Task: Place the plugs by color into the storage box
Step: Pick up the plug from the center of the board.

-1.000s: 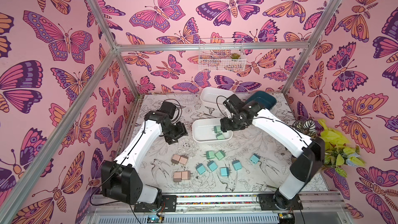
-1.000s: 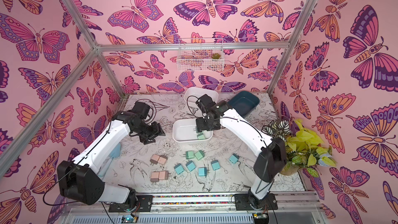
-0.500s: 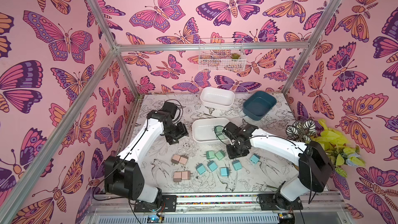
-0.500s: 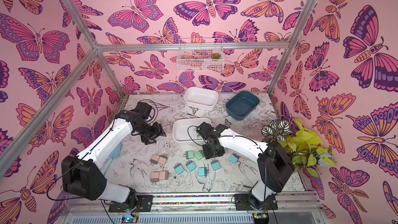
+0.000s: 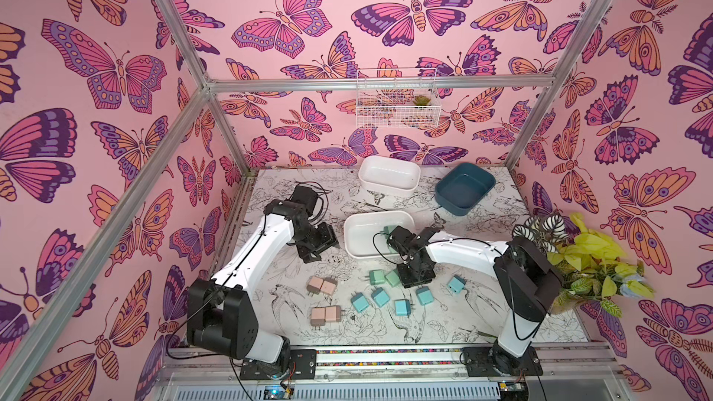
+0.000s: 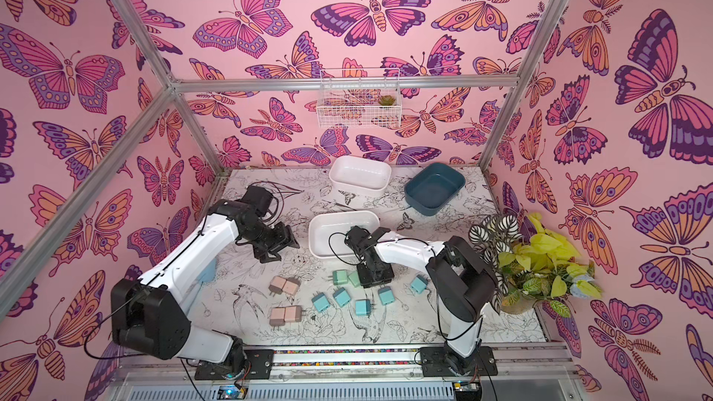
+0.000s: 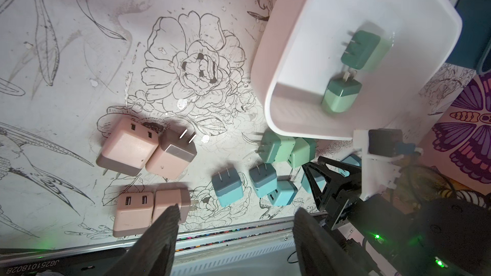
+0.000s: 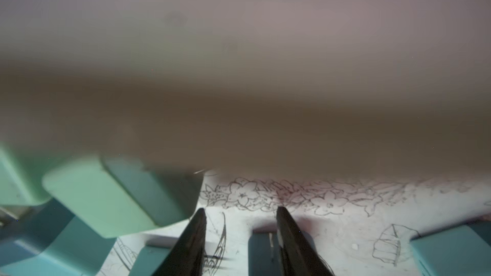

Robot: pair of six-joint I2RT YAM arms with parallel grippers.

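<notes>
Two mint green plugs (image 7: 362, 49) lie in the near white storage box (image 5: 353, 241). On the table in front lie several pink plugs (image 5: 322, 285), two mint green plugs (image 5: 376, 276) and several teal plugs (image 5: 380, 297). My right gripper (image 5: 416, 279) is down at the table between the green and teal plugs. In the right wrist view it (image 8: 240, 216) is narrowly open, a teal plug (image 8: 261, 250) lying against one finger, ungripped. My left gripper (image 5: 318, 248) hangs left of the box, open and empty (image 7: 235, 211).
A second white box (image 5: 389, 173) and a dark blue box (image 5: 465, 189) stand at the back. A potted plant (image 5: 578, 260) fills the right edge. A wire basket (image 5: 397, 102) hangs on the back wall. The metal rail (image 5: 386, 354) runs along the front.
My right arm came away from over the near white box, forward and down to the plugs on the table, its jaws narrowing. My left arm has barely moved.
</notes>
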